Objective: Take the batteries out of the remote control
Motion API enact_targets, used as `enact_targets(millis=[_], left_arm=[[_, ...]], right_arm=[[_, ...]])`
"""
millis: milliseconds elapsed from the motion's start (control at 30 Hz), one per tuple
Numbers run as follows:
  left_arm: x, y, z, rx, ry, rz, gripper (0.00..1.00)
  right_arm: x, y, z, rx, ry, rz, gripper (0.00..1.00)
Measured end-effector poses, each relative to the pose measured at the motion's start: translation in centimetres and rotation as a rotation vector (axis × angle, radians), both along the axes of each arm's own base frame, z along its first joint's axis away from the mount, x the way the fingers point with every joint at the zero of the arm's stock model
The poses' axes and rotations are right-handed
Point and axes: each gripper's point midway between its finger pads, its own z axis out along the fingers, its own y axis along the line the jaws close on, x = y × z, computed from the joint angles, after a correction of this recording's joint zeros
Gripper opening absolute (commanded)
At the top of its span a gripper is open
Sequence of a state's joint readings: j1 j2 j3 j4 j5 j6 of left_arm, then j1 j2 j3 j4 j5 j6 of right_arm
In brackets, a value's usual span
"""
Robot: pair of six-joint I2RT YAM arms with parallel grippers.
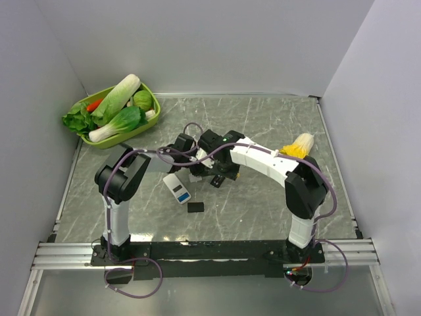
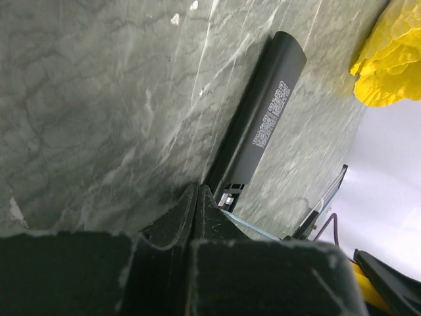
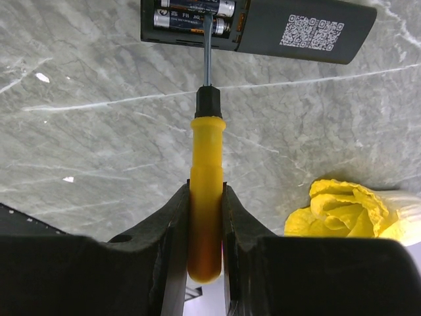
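A black remote (image 3: 263, 26) lies back-up on the marble table with its battery bay open. Two batteries (image 3: 192, 22) lie side by side in the bay, dark with silver ends. My right gripper (image 3: 206, 191) is shut on a yellow-handled screwdriver (image 3: 206, 197), whose blade tip sits in the bay against the batteries. My left gripper (image 2: 197, 191) is shut and empty, its tips at the table right by the open end of the remote (image 2: 263, 125). In the top view both grippers, left (image 1: 195, 166) and right (image 1: 220, 172), meet at mid-table and hide part of the black remote.
A white remote (image 1: 177, 188) and a small black cover plate (image 1: 195, 207) lie just left of the grippers. A green basket (image 1: 146, 125) of toy vegetables stands at the back left. A yellow and white toy vegetable (image 1: 297, 146) lies at the right, by the right arm.
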State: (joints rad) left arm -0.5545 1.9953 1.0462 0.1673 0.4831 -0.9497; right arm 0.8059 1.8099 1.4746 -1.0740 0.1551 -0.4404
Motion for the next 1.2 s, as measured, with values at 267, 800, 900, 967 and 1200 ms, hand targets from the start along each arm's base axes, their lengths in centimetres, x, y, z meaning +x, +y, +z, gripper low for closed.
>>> enact_targets(millis=[267,800,900,967,1200], left_arm=[[-0.2,0.0,0.0,-0.017,-0.009,0.008,0.01],[-3.9,-1.7,-0.1,-0.118,0.065,-0.014,0.01],[-4.9,-2.1,-0.1,-0.129,0.096,-0.031,0.01],[-5.0,-2.2,-0.2,-0.135,0.106,-0.035,0.01],[-5.0,-2.4,-0.2,-0.122,0.116,-0.042,0.01]], right_arm=[[0.3,0.4,0.3,-0.034,0.047,-0.003,0.0],[-1.2,-0.8,0.3,-0.077,0.102,-0.087,0.0],[-1.3,-1.0,0.3,-0.094,0.111,-0.09,0.0],[-1.3,-1.1,0.3,-0.096,0.113,-0.091,0.0],[-1.2,-1.5,-0.1,-0.079,0.112,-0.068,0.0]])
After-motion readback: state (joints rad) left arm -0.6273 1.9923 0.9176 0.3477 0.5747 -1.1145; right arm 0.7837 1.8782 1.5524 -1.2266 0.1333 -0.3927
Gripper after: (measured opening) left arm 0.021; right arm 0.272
